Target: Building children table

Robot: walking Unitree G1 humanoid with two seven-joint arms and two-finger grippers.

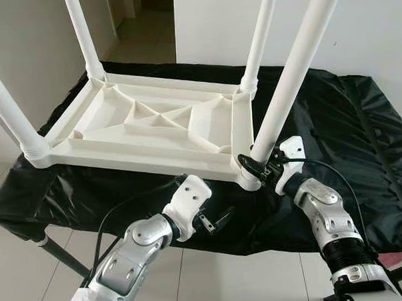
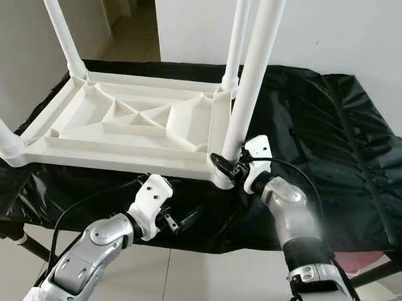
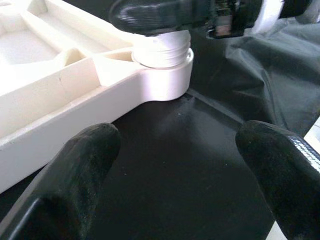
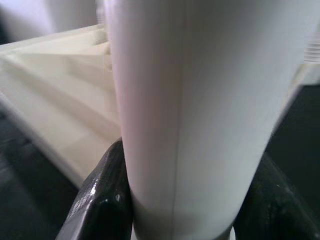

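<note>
1. Four white legs stood up from the upturned children's table, which lay top-down on the counter under a black cover.
2. On my left, the left end effector hung off the near edge of the counter, its fingers spread apart with nothing between them, a little short of the near right corner socket and pointing towards it.
3. Further right, the right end effector was clamped around the near right leg just above that socket, a black finger pressed to each side of the tube.
4. I judged the plastic to be light, stiff and smooth, so the round leg could slip or twist in a loose grip.
5. My choice of hold was low on the leg, close to the threaded collar, where turning or pushing force goes straight into the joint.
6. The ribbed frame looked rigid enough for the left end effector to brace it at the rim.
</note>
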